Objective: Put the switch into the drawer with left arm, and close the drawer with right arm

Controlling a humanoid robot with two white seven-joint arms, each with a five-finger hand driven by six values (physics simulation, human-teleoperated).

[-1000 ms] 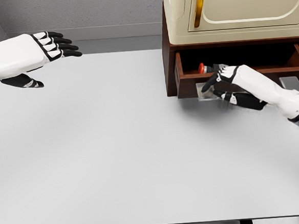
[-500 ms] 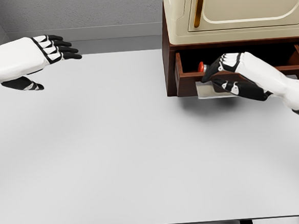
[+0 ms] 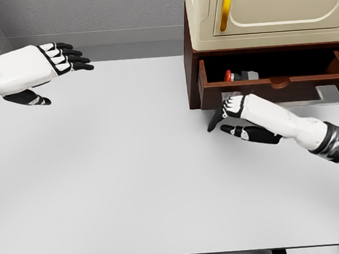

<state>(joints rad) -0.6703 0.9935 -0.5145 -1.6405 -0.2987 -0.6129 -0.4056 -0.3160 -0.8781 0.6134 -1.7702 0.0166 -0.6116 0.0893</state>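
Switch (image 3: 240, 75) in open drawer (image 3: 274, 83); right hand (image 3: 234, 118), fingers loosely apart, has dropped off drawer front toward seven o'clock over worktop (image 3: 120, 177); closing unfinished.

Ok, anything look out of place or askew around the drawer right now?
Nothing damaged or spilled. The red-buttoned switch lies inside the dark wooden drawer, which stands open. The right hand hangs just below the drawer front over the white table, fingers relaxed. The left hand hovers open at far left.

We see a smooth matt grey surface (image 3: 132, 176), a glossy reddish wood-look drawer (image 3: 274, 85), and a cream cabinet (image 3: 278, 15) with a satin sheen.
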